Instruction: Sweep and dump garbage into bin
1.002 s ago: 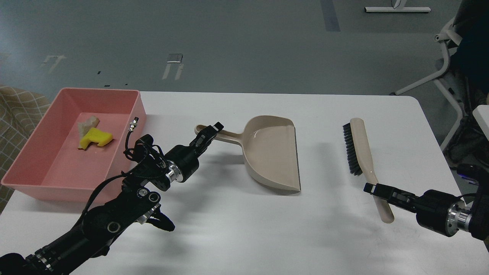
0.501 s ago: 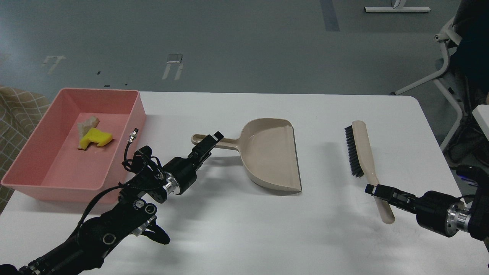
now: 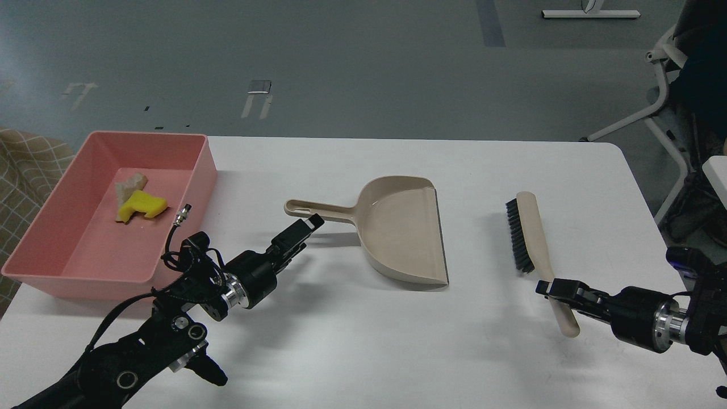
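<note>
The pink bin (image 3: pixel 196 187) stands at the table's left. In it lie the garbage pieces: the yellow notched piece (image 3: pixel 142 205) and the beige-grey strip (image 3: pixel 130 184) touching it. The beige dustpan (image 3: pixel 402 236) lies empty on the table, its handle (image 3: pixel 318 209) pointing left. My left gripper (image 3: pixel 308 224) is just below and in front of the handle's end, apart from it, and looks open and empty. The brush (image 3: pixel 525 233) lies slanted at the right, bristles to the left. My right gripper (image 3: pixel 552 287) is shut on the brush's beige handle near its near end.
The white table (image 3: pixel 363 341) carries all of this; its right edge runs close to my right arm. A checked fabric (image 3: pixel 23 170) lies left of the bin. Chair legs (image 3: pixel 659 108) stand off the table's far right corner.
My left gripper let go of the dustpan handle and drew back toward me and to the left; the dustpan settled flat. My right gripper lowered the brush slightly.
</note>
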Motion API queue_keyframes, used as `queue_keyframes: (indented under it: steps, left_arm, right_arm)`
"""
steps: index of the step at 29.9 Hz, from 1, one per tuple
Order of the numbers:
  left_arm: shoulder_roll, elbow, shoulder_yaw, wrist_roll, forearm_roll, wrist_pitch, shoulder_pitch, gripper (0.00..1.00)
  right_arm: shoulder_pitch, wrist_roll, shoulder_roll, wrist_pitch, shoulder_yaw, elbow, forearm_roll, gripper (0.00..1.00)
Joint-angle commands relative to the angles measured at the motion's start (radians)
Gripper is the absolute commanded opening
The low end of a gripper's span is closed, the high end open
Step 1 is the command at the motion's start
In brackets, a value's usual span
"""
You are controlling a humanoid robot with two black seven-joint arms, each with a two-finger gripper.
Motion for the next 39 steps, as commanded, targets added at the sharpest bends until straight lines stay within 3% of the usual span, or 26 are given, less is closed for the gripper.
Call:
queue_keyframes:
  steps: [1, 3, 14, 19, 21, 24, 25, 30, 32, 35, 38, 39]
  left_arm:
    - [0.01, -0.019, -0.008, 0.0, -0.002, -0.004, 0.017, 0.98]
    - [0.01, -0.02, -0.009, 0.0, -0.002, -0.002, 0.019, 0.98]
    - [0.013, -0.025, -0.008, 0.0, -0.002, -0.004, 0.019, 0.98]
    - [0.054, -0.075, -0.009, 0.0, -0.005, -0.012, 0.042, 0.98]
    - [0.095, -0.121, -0.02, -0.002, -0.005, -0.028, 0.076, 0.98]
    - [0.131, -0.161, -0.04, -0.017, -0.009, -0.039, 0.103, 0.98]
    - [0.152, -0.183, -0.06, -0.026, -0.011, -0.042, 0.129, 0.98]
    - [0.226, -0.281, -0.177, -0.051, -0.023, -0.108, 0.22, 0.98]
    - [0.247, -0.331, -0.288, -0.063, -0.078, -0.181, 0.269, 0.98]
    - [0.243, -0.362, -0.46, -0.049, -0.201, -0.277, 0.274, 0.98]
    - [0.237, -0.361, -0.552, -0.038, -0.278, -0.32, 0.251, 0.98]
    - [0.235, -0.356, -0.587, -0.017, -0.322, -0.329, 0.207, 0.98]
  right_arm:
    - [0.0, -0.003, 0.0, 0.004, -0.002, 0.0, 0.0, 0.12]
    - [0.003, -0.003, 0.001, 0.004, -0.002, 0.0, 0.003, 0.3]
    - [-0.002, -0.006, -0.007, 0.004, -0.002, 0.002, 0.009, 0.55]
    - [-0.007, -0.005, -0.029, 0.003, 0.001, 0.012, 0.012, 0.64]
    - [-0.005, -0.005, -0.06, 0.001, 0.008, 0.017, 0.027, 0.74]
    - [-0.005, 0.001, -0.085, 0.0, 0.011, 0.019, 0.035, 0.8]
    - [-0.007, 0.006, -0.105, 0.0, 0.021, 0.02, 0.04, 0.85]
    - [-0.007, 0.012, -0.152, 0.001, 0.069, 0.02, 0.078, 0.94]
    - [-0.007, 0.014, -0.166, 0.001, 0.141, 0.017, 0.131, 0.96]
    - [-0.005, 0.014, -0.166, 0.0, 0.26, 0.003, 0.205, 0.98]
    - [-0.005, 0.012, -0.162, 0.001, 0.337, -0.009, 0.238, 0.98]
    - [0.0, 0.012, -0.152, 0.001, 0.385, -0.027, 0.247, 0.98]
